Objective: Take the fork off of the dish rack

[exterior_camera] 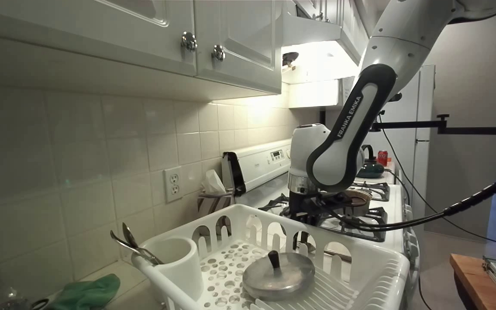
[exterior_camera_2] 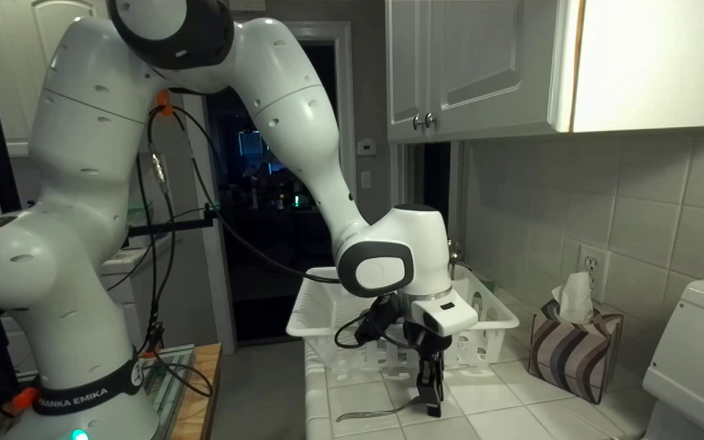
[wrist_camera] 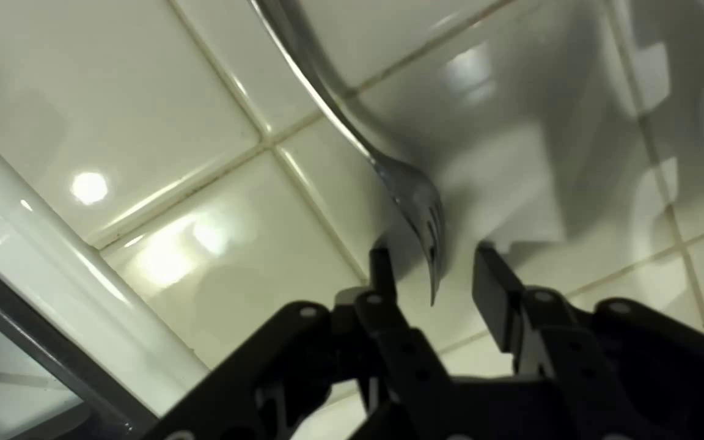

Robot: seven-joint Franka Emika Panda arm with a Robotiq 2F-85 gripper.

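Wrist view: the slim silver-coloured metal fork (wrist_camera: 367, 150) lies on the white tiled counter (wrist_camera: 113, 79), its tines between the spread fingers of the black two-fingered gripper (wrist_camera: 434, 269), which has hold of nothing; a gap shows on each side of the metal. An exterior view places the fork outside the large white plastic dish rack (exterior_camera_2: 322, 336), so the task looks all but done. I judge the fork light, stiff and not fragile, though smooth enough to slip or swivel if pinched at the tines; the handle near its neck would make a surer hold. In an exterior view, the rack holds a round grey metal lid (exterior_camera: 279, 280) with a black knob (exterior_camera: 274, 259), and its round white corner cup (exterior_camera: 184, 273) holds metal utensils (exterior_camera: 136, 248) leaning over the rim. A striped brown-and-grey tissue box (exterior_camera_2: 572, 354) has one white tissue (exterior_camera_2: 575, 299) standing up from its top.
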